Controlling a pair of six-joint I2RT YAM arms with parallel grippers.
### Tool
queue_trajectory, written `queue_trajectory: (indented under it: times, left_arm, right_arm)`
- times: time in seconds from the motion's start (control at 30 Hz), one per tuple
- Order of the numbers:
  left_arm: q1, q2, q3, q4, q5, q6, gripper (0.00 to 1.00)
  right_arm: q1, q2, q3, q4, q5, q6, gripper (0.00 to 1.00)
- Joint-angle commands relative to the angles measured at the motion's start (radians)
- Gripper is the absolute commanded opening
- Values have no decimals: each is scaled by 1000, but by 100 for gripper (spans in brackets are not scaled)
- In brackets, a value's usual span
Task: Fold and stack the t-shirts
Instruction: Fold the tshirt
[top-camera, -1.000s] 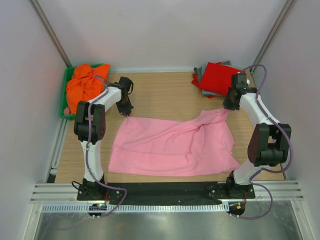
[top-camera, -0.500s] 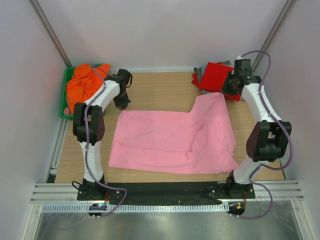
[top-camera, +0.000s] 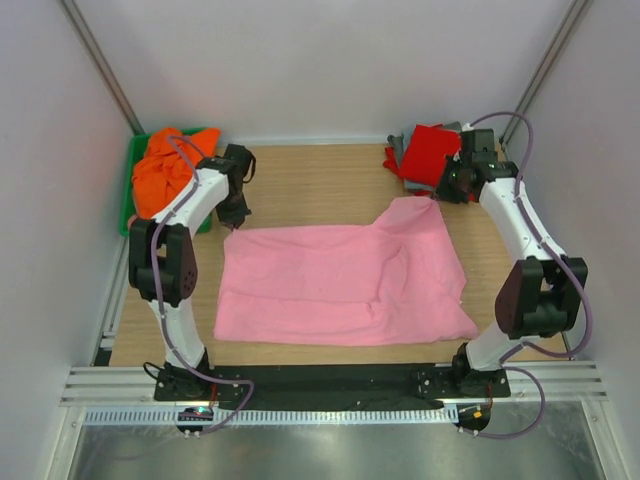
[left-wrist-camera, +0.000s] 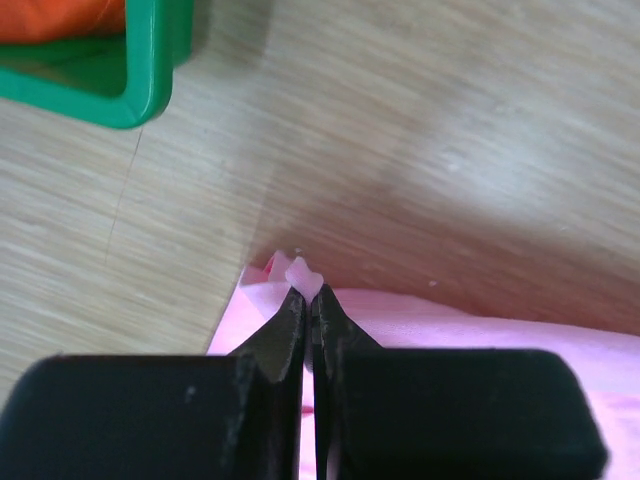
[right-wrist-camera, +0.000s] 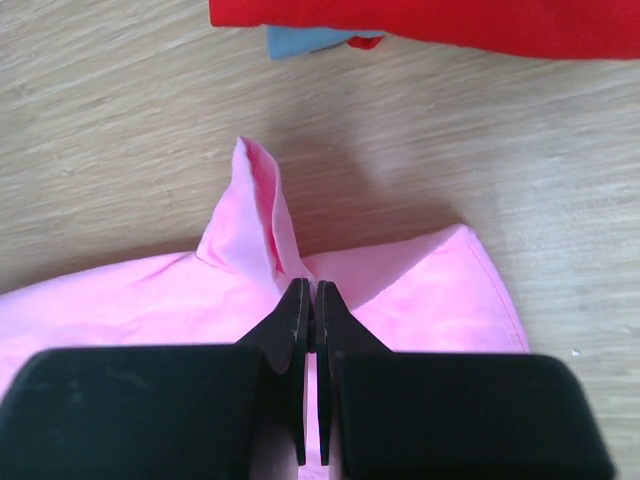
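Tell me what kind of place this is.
Probably a robot lab test cell: white panels box in a wooden table, and two bolted-down arms hold a pink t-shirt near a green bin.

Pink t-shirt (top-camera: 340, 285) spread wider, apparently flatter (far edge).

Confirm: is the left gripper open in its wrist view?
No, the left gripper is shut on a corner of the pink t-shirt.

Free lane at the far edge, blocked at both corners.
Bare table (top-camera: 320, 180) ran between the green bin (top-camera: 128, 218) holding the orange t-shirt (top-camera: 165, 172), near the left gripper (top-camera: 233, 221), and the red stack (top-camera: 432, 152) beside the right gripper (top-camera: 438, 194); the pink t-shirt (top-camera: 340, 285) covered the middle.
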Motion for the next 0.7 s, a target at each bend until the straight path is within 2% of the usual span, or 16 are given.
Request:
queue_trajectory:
  times: [0.0,0.4,0.67]
  left_arm:
    - [6,-79,-51,14,-25,20,0]
    - [5,-203,-261,64,-46,20,0]
    - [5,-291,-357,71,-49,18,0]
  right_arm:
    - [5,-149,-50,-44,58,-4,1]
    - [5,-521,-449,-50,219,159,1]
    - [5,-653,-526,-93,311,211,1]
